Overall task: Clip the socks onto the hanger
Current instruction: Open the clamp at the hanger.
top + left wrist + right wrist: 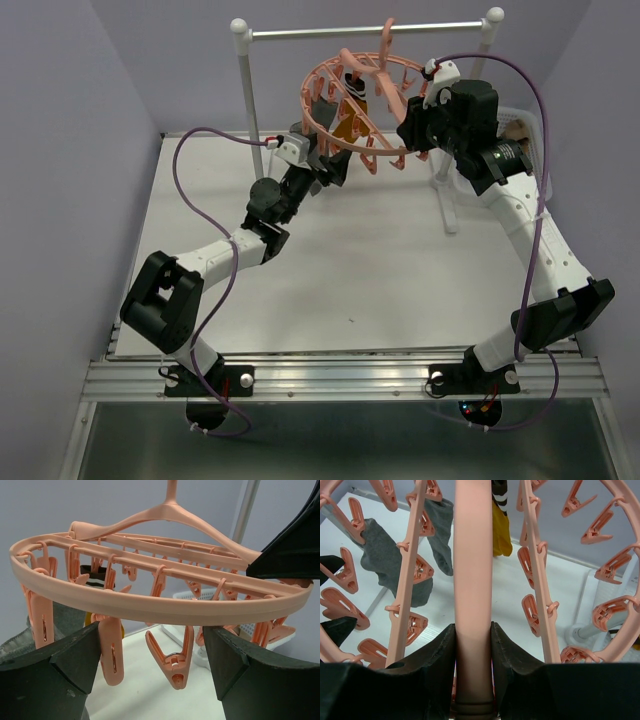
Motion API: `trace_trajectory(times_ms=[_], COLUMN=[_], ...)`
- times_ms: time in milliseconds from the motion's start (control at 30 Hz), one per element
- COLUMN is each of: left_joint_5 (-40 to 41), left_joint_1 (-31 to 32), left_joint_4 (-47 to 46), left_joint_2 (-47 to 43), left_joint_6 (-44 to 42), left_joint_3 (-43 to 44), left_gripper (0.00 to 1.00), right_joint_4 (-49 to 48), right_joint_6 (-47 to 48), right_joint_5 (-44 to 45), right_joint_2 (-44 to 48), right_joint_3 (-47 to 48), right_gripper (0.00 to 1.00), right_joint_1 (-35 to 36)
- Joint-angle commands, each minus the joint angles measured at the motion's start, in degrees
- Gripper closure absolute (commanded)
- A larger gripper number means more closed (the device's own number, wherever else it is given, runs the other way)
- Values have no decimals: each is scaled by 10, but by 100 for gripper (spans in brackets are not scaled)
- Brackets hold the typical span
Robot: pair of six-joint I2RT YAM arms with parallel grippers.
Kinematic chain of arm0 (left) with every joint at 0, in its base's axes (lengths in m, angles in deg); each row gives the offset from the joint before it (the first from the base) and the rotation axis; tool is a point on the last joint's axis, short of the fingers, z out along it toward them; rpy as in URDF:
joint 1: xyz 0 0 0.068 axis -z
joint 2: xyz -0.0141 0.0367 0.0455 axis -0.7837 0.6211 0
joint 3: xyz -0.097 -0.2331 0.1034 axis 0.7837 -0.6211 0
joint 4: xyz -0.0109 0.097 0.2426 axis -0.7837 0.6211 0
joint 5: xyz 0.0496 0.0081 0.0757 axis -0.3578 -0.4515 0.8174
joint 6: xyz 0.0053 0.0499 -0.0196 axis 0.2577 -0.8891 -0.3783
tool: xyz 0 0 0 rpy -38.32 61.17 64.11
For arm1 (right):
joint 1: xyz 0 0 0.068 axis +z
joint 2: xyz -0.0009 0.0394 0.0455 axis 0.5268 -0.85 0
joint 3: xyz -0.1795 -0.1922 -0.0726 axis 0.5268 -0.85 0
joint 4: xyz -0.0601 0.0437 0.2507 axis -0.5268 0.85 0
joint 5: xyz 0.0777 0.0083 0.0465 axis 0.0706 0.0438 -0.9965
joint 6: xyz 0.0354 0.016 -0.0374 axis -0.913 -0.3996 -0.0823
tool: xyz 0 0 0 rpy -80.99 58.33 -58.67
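The right gripper (472, 630) pinches a spoke (472, 555) of the salmon-pink round plastic hanger (150, 611). The left gripper (151, 632) stands spread just under its ring, a dangling clip (172, 657) in the gap. A grey fabric sock (385, 555) and a mustard sock (501, 530) hang beneath it.

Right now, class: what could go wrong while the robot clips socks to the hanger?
1. The right hand clamps the hanger's spoke; a pull might tip it or lift its hook off the rail.
2. The open left hand straddles a clip below the rim; moving it may snag one or knock a hung grey sock loose.
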Motion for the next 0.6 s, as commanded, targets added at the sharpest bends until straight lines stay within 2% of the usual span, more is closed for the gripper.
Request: trace_trajectory(times_ms=[0, 400, 567], left_joint_5=[8, 0, -15], left_joint_1=[2, 3, 2], left_joint_4=[-23, -12, -7], left_joint_2=[-23, -33, -35], left_joint_6=[-21, -7, -3], left_joint_3=[29, 29, 27], left_gripper=[11, 39, 45], right_joint_4=[17, 16, 17], right_joint_6=[-1, -3, -3], right_joint_5=[1, 0, 1], right_joint_2=[15, 19, 21], right_joint_3=[6, 2, 1], right_gripper=[78, 78, 78], right_joint_1=[3, 3, 3])
